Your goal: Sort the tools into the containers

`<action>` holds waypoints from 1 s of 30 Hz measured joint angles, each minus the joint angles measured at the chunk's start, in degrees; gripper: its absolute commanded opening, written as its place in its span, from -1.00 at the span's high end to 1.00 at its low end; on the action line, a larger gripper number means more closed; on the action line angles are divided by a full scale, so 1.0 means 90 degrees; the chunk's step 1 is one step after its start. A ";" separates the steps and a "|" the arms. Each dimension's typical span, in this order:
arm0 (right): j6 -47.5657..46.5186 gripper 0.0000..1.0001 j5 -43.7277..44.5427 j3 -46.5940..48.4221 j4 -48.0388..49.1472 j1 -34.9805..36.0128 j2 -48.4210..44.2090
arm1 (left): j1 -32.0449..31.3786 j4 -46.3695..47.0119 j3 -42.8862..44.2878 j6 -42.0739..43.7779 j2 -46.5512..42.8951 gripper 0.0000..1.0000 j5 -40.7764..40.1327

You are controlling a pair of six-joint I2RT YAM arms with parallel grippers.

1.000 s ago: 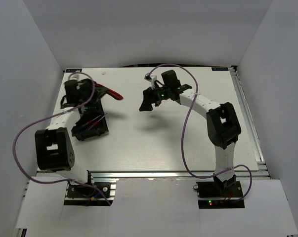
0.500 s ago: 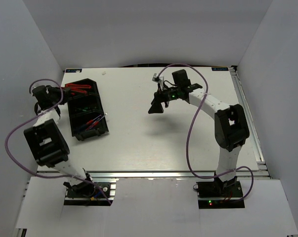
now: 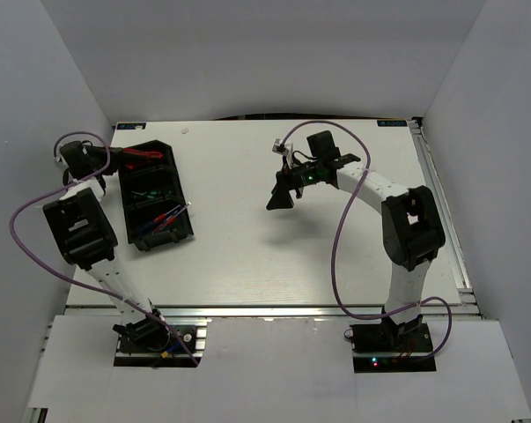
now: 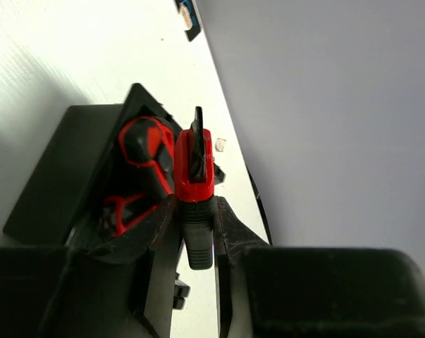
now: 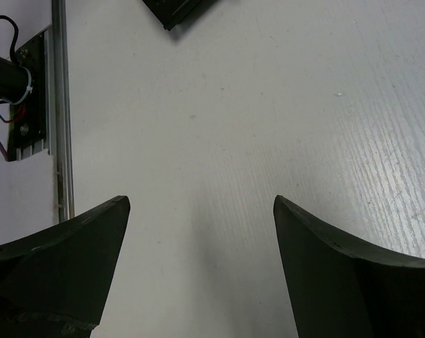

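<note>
Three black bins stand end to end at the left of the table. The far bin (image 3: 165, 146) holds red-and-black pliers (image 3: 138, 158). The near bin (image 3: 187, 232) holds thin screwdrivers (image 3: 164, 218). My left gripper (image 3: 99, 164) is at the far bin's left side, shut on a red-and-black tool (image 4: 194, 169). In the left wrist view the tool sticks out between the fingers (image 4: 156, 225), beside the far bin (image 4: 64, 176) and its red pliers (image 4: 143, 144). My right gripper (image 3: 281, 196) hangs open and empty over the bare table middle, as the right wrist view (image 5: 201, 204) also shows.
White walls close in the table on the left, back and right. A metal rail (image 5: 60, 105) runs along the table's near edge. A corner of the near bin (image 5: 177, 10) shows at the top of the right wrist view.
My left arm has swung left, carrying the red-and-black tool from beside the bins on the right to the far bin's left side. My right gripper has shifted slightly right and nearer.
</note>
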 measured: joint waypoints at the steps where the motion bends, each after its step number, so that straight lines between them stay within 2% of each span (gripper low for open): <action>1: 0.0002 -0.79 0.0000 0.0000 0.0000 0.0000 0.0000 | -0.0007 -0.0007 0.0046 -0.0010 0.0092 1.00 0.0002; 11: 0.0070 -0.79 -0.0029 0.0000 0.0010 -0.0002 0.0000 | -0.0342 -0.0024 0.0498 0.0245 0.0469 0.86 0.0012; 30: 0.0189 -0.79 -0.0126 -0.0002 0.0121 -0.0073 0.0000 | -0.0452 -0.0639 0.0690 0.1020 0.0483 0.16 -0.0131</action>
